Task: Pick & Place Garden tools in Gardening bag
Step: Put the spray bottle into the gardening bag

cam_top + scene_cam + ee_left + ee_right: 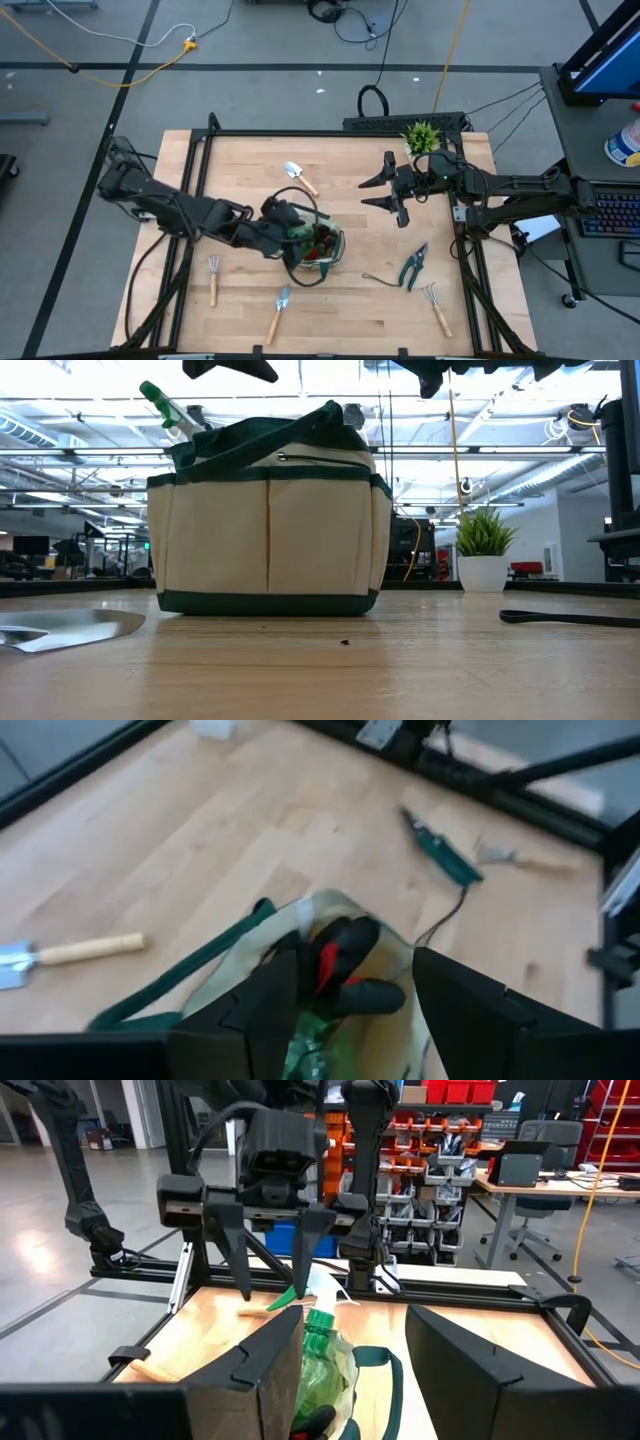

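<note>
Left tool (290, 232) over gardening bag (318, 252) mid-table (240, 170), fingers apart, gripping nothing. Left wrist view shows red-and-black item (340, 960) inside; low view shows spray bottle (160, 402) poking out. Right tool (385, 193) open, hovering near potted plant (422, 136). Shears (412, 266), trowels, rakes lie loose around bag.

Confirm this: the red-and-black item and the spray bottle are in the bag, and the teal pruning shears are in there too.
Wrong on the shears. The high view shows the pruning shears lying on the table, apart from the gardening bag. The red-and-black item and spray bottle are in the bag.
</note>
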### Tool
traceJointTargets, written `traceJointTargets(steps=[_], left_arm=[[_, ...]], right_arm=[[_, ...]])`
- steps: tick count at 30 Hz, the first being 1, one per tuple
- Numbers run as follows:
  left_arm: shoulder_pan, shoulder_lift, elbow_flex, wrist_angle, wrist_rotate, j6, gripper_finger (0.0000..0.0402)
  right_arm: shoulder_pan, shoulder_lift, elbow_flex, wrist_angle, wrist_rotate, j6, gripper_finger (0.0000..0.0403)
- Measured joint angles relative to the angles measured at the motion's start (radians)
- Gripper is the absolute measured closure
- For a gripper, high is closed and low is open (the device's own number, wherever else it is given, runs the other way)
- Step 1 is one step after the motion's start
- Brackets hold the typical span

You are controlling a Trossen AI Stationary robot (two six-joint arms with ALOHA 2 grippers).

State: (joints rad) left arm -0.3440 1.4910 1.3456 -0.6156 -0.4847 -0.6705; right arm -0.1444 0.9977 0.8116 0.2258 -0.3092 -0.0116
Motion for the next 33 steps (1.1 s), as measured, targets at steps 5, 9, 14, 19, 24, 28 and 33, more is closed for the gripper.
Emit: traceJointTargets(steps=[5,9,14,19,24,28,33], left_arm=[[0.047,0.089,0.152,-0.215,0.102,0.008,0.0242],[0.083,0.154,0.23,-0.274,0.214,0.045,0.0278],[0.115,0.2,0.283,-0.352,0.309,0.056,0.0312],[0.121,0.199,0.311,-0.503,0.308,-0.041,0.0337],[0.121,0.2,0.374,-0.711,0.299,-0.139,0.0364],[0.121,0.199,0.445,-0.851,0.278,-0.201,0.0387],[0.14,0.199,0.479,-0.953,0.305,-0.248,0.0396]], right_arm=[[0.0,0.0,0.0,0.0,0.0,0.0,0.0232],[0.0,0.0,0.0,0.0,0.0,0.0,0.0232],[0.0,0.0,0.0,0.0,-0.001,0.0,0.0232],[0.0,0.0,0.0,-0.008,-0.001,0.0,0.0232],[0.0,0.0,0.0,-0.021,-0.001,0.0,0.0232],[0.0,0.0,0.0,-0.023,-0.002,0.0,0.0232],[0.0,0.0,0.0,-0.022,-0.002,0.0,0.0232]])
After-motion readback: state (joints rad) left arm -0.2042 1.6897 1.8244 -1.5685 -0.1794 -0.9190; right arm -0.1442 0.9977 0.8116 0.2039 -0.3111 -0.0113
